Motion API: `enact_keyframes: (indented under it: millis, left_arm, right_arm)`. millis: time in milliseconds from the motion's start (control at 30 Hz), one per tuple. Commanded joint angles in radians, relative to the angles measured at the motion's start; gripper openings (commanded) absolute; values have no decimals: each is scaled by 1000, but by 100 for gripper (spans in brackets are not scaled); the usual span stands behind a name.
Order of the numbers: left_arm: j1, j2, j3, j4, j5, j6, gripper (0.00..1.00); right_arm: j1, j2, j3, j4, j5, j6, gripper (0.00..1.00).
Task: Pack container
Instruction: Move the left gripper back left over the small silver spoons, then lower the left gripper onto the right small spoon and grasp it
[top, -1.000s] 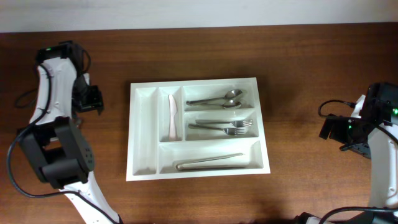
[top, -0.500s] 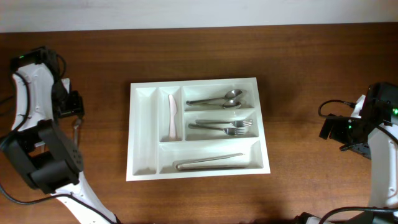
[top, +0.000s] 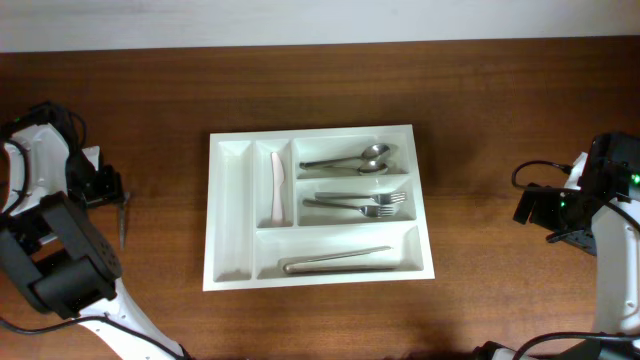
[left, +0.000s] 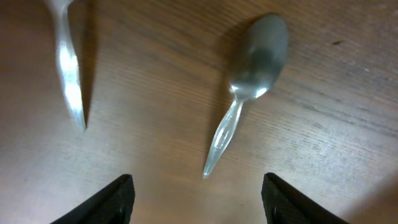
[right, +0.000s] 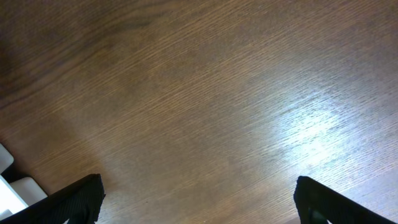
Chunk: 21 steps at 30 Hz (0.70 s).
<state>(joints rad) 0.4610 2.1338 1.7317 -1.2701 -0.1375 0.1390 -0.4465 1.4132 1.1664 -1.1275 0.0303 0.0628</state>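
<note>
The container, a white cutlery tray, lies flat in the middle of the table. It holds a white knife, two spoons, two forks and a long metal piece; its leftmost narrow compartment is bare. My left gripper hangs at the far left edge of the table, well apart from the tray. In the left wrist view this gripper is open over wood, with a metal spoon lying just ahead, its handle tip toward the gap. My right gripper is open over bare wood at the far right.
A second metal utensil lies left of the spoon, and a thin utensil shows on the wood beside the left arm. A white block sits at the lower left of the right wrist view. A pale wall runs along the back.
My left arm has swung left and toward the front, away from the tray, uncovering the utensil on the wood. The right arm and the tray's contents have not moved.
</note>
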Motion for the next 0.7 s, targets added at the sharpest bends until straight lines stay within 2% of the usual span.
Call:
enact_keyframes:
  millis: [0,233,667]
  left_arm:
    - [2,-2,-77,71,71,89,68]
    - [2,-2,-194,169,72,101,68]
    - [2,-2,-199,239,107,128,67]
  right_arm:
    - [-5,5,1,3,16,-3,99]
    - [-5,5,1,3,16,-3,99]
    - [-5,5,1,3,16,-3,99]
